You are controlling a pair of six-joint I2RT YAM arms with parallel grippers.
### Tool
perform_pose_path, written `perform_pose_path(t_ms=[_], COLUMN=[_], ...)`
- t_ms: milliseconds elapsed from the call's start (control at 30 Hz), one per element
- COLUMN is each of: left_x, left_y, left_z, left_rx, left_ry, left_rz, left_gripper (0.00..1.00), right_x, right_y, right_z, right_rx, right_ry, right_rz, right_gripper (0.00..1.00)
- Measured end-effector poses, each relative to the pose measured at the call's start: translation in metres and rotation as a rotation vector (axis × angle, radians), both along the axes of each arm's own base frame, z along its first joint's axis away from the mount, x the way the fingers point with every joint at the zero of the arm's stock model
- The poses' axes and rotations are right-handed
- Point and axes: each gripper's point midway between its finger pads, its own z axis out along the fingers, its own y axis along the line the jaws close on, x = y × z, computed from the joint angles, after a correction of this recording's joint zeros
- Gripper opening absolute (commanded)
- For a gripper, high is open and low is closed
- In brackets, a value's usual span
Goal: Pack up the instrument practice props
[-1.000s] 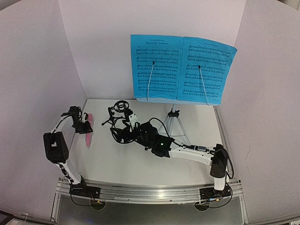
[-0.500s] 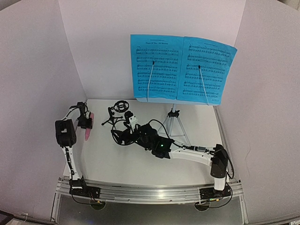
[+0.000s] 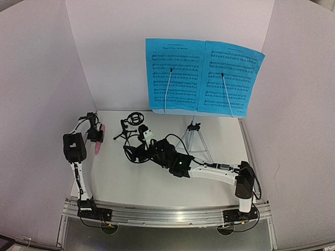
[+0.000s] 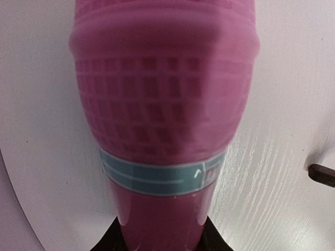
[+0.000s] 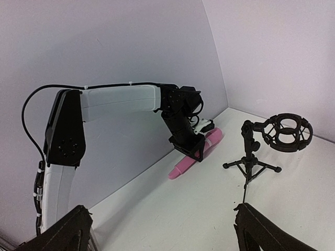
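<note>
The pink microphone (image 3: 98, 142) lies along the left wall, its mesh head filling the left wrist view (image 4: 162, 104). My left gripper (image 3: 94, 134) is shut on the microphone's handle, and black fingers (image 4: 112, 243) show on both sides of it. From the right wrist view I see that gripper (image 5: 187, 142) clamped across the microphone (image 5: 201, 151). The small black mic stand (image 3: 133, 122) with its ring mount (image 5: 285, 132) stands upright. My right gripper (image 3: 137, 151) hovers open and empty just in front of it. Blue sheet-music pages (image 3: 204, 77) rest on the music stand, whose silver tripod (image 3: 194, 137) shows below them.
White walls close in the table (image 3: 157, 183) at the left, back and right. The left arm's elbow (image 3: 74, 147) stands raised near the left wall. Black cable (image 3: 128, 151) loops round my right wrist. The music stand's legs spread just beyond my right forearm.
The left arm has moved slightly away from the left wall, carrying the microphone slightly back. The right gripper has opened a little wider and crept away from the mic stand.
</note>
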Motion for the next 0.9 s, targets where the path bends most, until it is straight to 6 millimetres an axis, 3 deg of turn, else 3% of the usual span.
perform_pose_path(t_ms=[67,533,900], left_x=[0.0000,0.0028,0.0044], left_y=[0.0000,-0.0011,-0.0071], left_z=[-0.0001,-0.0002,0.0020], left_rx=[-0.001,-0.002,-0.045], left_ry=[0.000,-0.012,-0.021], left_rz=[-0.001,-0.001,0.007], left_gripper=[0.48,0.50,0.58], right_x=[0.0001,0.0002,-0.0011], right_y=[-0.0001,-0.0001,0.0007], right_z=[0.0000,0.0000,0.0000], right_rx=[-0.001,-0.008,-0.010], right_ry=[-0.002,-0.012,-0.015], right_rz=[-0.001,0.000,0.009], right_gripper=[0.94,0.94,0.94])
